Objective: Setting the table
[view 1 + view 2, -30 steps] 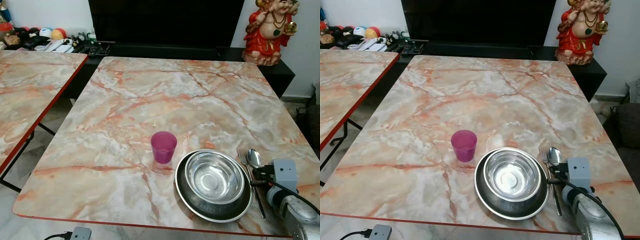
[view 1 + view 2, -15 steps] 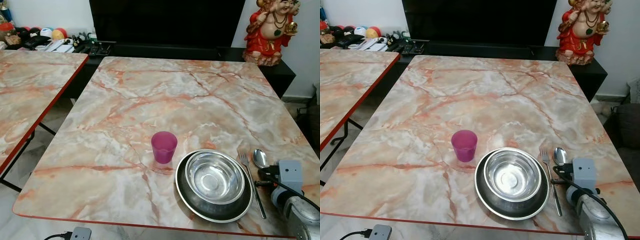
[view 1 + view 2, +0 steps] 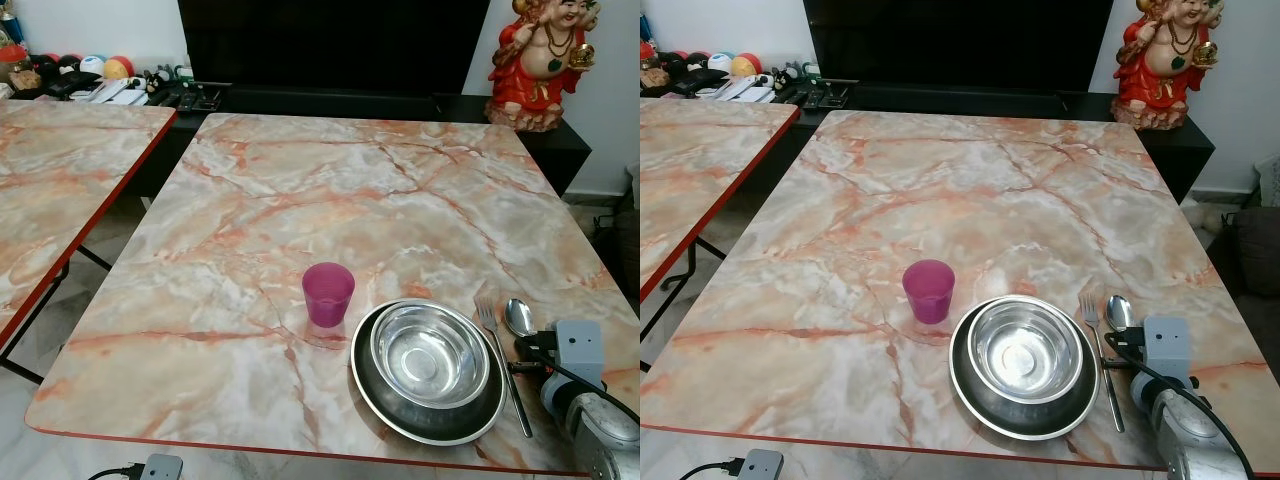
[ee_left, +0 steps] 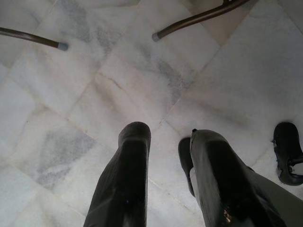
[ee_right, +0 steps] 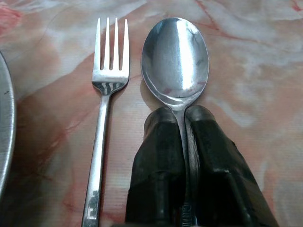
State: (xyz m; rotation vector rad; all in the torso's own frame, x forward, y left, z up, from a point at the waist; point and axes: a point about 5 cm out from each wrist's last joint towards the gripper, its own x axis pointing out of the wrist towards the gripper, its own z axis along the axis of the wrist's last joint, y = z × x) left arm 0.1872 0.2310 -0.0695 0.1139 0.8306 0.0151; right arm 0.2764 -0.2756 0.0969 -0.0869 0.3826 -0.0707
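Observation:
A marble table [image 3: 350, 200] carries a purple cup [image 3: 328, 293] and a steel bowl [image 3: 428, 353] nested in a dark plate [image 3: 400, 417] near its front right. To the right of the plate lie a fork [image 5: 110, 71] and a spoon [image 5: 176, 56], side by side. My right gripper [image 5: 179, 116] is shut on the spoon's handle, just behind its bowl, with the spoon resting on the tabletop. My left gripper [image 4: 170, 137] hangs over the white floor tiles with a gap between its fingers and nothing in them.
A second marble table [image 3: 60, 180] stands to the left across a narrow gap. Behind are a dark cabinet with clutter [image 3: 120, 85] and a red statue [image 3: 540, 60]. My left arm's camera hangs above the floor at the near edge.
My right gripper has shifted the spoon slightly to the right, widening its gap from the fork. Cup, bowl and plate have stayed put.

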